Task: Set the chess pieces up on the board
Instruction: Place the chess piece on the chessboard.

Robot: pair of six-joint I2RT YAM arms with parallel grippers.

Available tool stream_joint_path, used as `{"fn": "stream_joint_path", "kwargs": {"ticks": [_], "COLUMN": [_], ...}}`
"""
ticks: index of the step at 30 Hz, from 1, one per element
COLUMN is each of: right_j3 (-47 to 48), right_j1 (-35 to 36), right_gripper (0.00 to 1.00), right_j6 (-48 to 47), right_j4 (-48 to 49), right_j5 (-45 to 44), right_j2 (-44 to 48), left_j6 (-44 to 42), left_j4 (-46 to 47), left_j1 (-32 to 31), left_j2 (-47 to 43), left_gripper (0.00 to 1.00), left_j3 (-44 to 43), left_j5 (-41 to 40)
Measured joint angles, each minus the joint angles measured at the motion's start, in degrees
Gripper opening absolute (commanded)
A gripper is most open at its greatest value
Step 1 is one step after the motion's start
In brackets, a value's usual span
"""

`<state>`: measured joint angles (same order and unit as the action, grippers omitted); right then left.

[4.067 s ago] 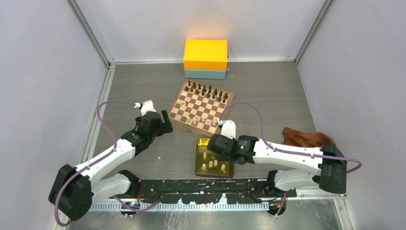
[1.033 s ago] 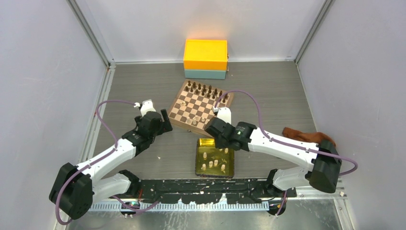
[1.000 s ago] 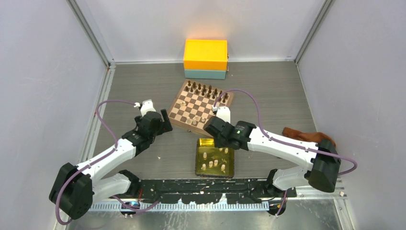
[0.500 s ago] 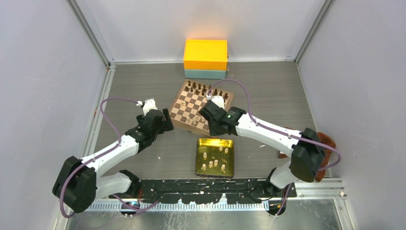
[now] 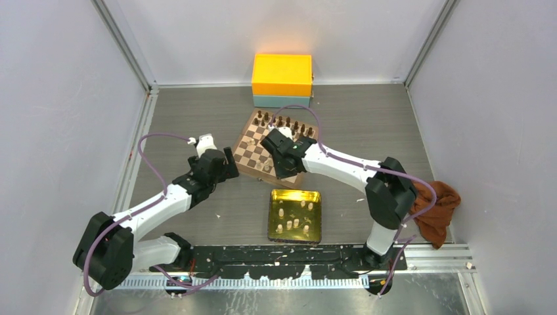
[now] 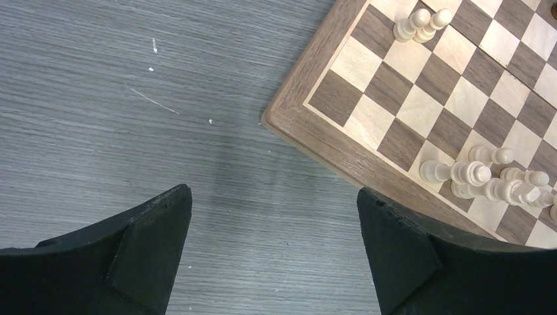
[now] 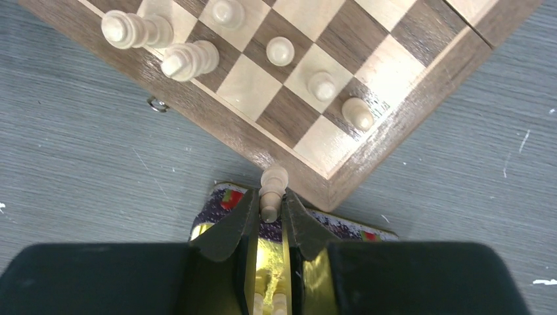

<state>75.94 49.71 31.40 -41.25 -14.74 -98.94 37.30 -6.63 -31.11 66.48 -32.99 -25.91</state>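
On the grey worktop (image 5: 368,125) the board (image 5: 248,149) lies mid-scene, turned askew, with the gold tin tray (image 5: 293,193) just near of it. The left end effector (image 6: 272,194) hovers wide open above bare worktop beside the board's left corner. The right end effector (image 7: 269,200) is pinched on one pale chess piece (image 7: 273,184), held above the board's near corner. Other pale chess pieces (image 6: 486,180) stand on the board's near rows, and several lie in the tray
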Motion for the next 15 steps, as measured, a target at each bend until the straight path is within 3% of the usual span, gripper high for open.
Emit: {"fn": "stream_joint_path", "kwargs": {"ticks": [15], "right_j3": [6.54], "right_j1": [-0.57], "right_gripper": [0.01], "right_j6": [-2.89], "right_j4": [1.81], "right_j5": [0.94], "right_j2": [-8.17], "left_j6": [0.0], "left_j4": [0.68], "left_j1": [0.0], "left_j2": [0.0], "left_gripper": [0.97], "left_j3": [0.0], "left_j5": [0.02]}}
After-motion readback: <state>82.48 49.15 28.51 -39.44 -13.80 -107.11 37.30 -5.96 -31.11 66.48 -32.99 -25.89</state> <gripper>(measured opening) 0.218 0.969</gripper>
